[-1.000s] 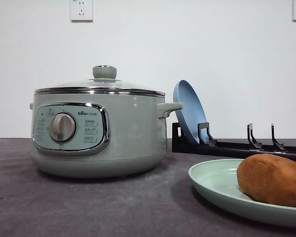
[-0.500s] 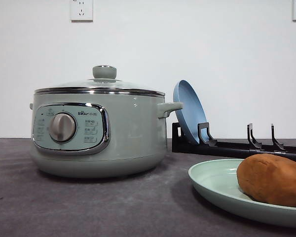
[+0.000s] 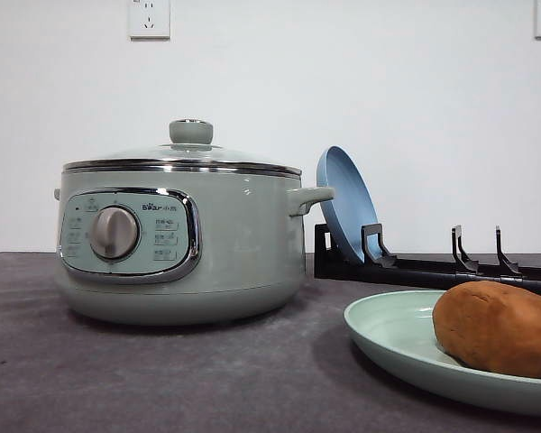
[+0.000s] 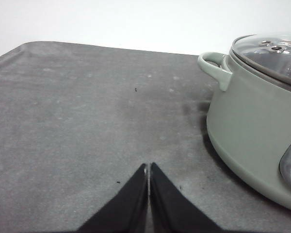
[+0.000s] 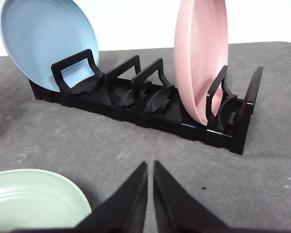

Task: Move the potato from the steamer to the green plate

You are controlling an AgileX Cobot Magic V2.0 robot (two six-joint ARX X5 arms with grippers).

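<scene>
The orange-brown potato (image 3: 500, 327) lies on the pale green plate (image 3: 392, 338) at the front right of the table. The sage-green steamer (image 3: 180, 239) stands at the left with its glass lid on, and its side and handle appear as the steamer (image 4: 252, 116) in the left wrist view. My left gripper (image 4: 149, 170) is shut with nothing in it, low over bare grey table beside the steamer. My right gripper (image 5: 150, 167) is shut and empty, above the table between the green plate (image 5: 34, 199) and the rack.
A black dish rack (image 5: 150, 104) stands behind the green plate, holding an upright blue plate (image 5: 48, 41) and an upright pink plate (image 5: 201, 56). The blue plate (image 3: 343, 203) leans close to the steamer's right handle. Grey mat (image 4: 77, 111) lies open left of the steamer.
</scene>
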